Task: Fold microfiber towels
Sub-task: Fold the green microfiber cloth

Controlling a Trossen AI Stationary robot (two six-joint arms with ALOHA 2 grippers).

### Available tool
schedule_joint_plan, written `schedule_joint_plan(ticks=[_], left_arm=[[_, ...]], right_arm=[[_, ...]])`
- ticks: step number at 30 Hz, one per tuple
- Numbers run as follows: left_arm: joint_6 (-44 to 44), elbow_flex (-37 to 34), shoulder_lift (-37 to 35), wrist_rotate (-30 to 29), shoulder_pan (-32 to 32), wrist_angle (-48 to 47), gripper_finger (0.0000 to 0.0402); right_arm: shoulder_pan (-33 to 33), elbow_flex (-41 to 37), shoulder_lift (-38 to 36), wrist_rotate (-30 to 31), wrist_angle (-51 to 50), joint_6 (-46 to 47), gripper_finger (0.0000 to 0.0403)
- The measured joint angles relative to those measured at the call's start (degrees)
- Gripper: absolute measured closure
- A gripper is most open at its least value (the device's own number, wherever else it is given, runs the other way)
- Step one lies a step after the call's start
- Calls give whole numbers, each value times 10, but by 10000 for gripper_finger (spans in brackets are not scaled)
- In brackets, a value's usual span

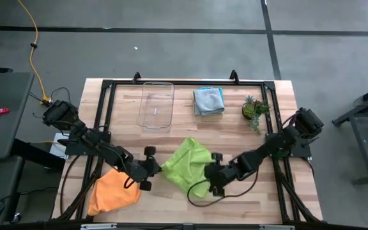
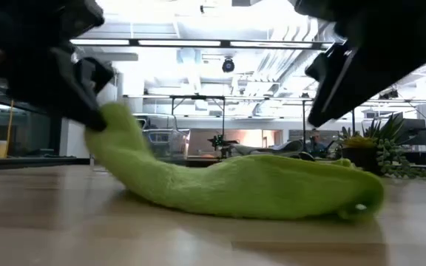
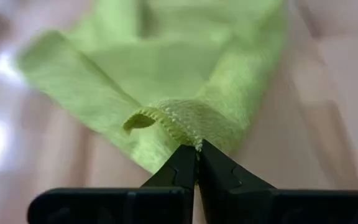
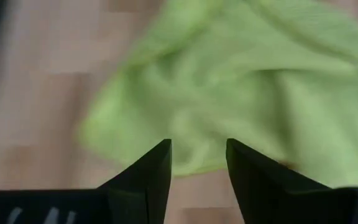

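Note:
The lime green towel (image 1: 189,165) lies crumpled at the table's middle front, and it also shows in the low view (image 2: 257,188). My left gripper (image 1: 153,167) is at the towel's left end and shut on it. My right gripper (image 1: 212,176) is open above the towel's right near edge (image 4: 185,134); in the low view it (image 2: 339,81) stands clear of the cloth. The orange towel (image 1: 112,190) lies bunched at the front left, under my left arm. A grey-blue towel (image 1: 208,99) lies folded on a yellow one at the back. My left gripper pinches the lime towel's hemmed edge (image 3: 182,124) at its left end between the tips of its two fingers. The fingers come from the table's left, slanting down. That end (image 2: 113,122) is lifted off the table, and the rest of the towel slopes down and lies on the tabletop.
A clear plastic tray (image 1: 156,105) stands at the back middle-left. A small potted plant (image 1: 255,108) stands at the back right. A black frame (image 1: 101,108) runs round the tabletop. Bare wood lies in front of the lime towel.

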Motion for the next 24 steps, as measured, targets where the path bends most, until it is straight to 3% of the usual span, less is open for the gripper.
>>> schedule_joint_plan(ticks=[5,10,14,19,24], left_arm=[[-22,0,-8,-81,-4,16,402],[-37,0,-9,-90,8,25,401],[-61,0,-9,-94,14,29,401],[-79,0,-9,-91,14,31,401],[-91,0,-9,-92,13,33,401]], right_arm=[[36,12,7,-11,28,132,258],[72,51,57,24,53,175,258],[90,137,136,16,11,131,258],[104,242,230,-59,-3,9,267],[97,280,262,-50,-31,-12,350]])
